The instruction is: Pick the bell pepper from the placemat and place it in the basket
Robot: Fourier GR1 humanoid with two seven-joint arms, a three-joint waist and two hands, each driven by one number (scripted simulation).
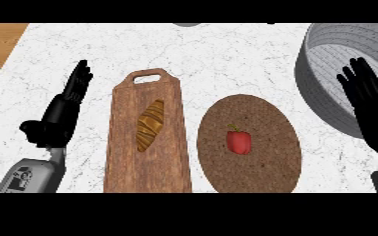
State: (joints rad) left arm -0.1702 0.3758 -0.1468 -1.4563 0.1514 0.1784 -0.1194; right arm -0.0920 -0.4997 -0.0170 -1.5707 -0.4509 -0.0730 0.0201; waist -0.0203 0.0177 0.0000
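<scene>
A red bell pepper with a green stem lies in the middle of a round brown placemat. The grey basket sits at the right edge, partly cut off by the frame. My right hand is open, fingers straight, in front of the basket's near rim, to the right of the pepper and well apart from it. My left hand rests open at the far left, fingers pointing up.
A wooden cutting board with a handle lies left of the placemat and carries a croissant. The counter is white marble, with a wooden strip at the top left corner.
</scene>
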